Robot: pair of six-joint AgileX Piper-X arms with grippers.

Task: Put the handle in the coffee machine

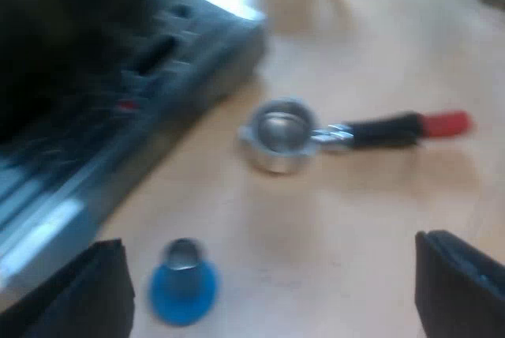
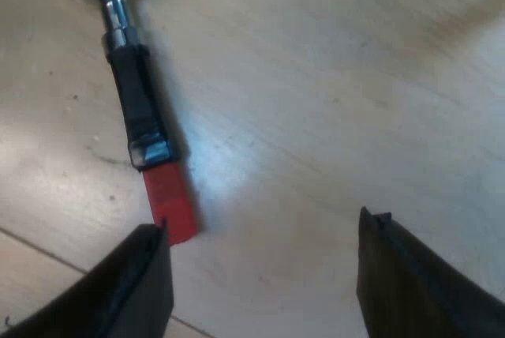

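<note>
The metal holder [image 1: 355, 130] isn't in the machine yet, it's just lying flat on the wooden table [image 1: 355, 219] with the basket facing up. The espresso machine [image 1: 118, 101] is near the holder's basket end, not touching it, while the red end [image 1: 446, 123] points away. The blue tamper [image 1: 183, 283] stands a bit apart from the holder's basket, also on the table. My left gripper [image 1: 267, 242] hangs over the table short of the holder, fingers spread wide, nothing in them. My right gripper [image 2: 262, 223] is spread wide too, with one finger right by the holder's [image 2: 138, 109] red tip [image 2: 170, 200], empty.
</note>
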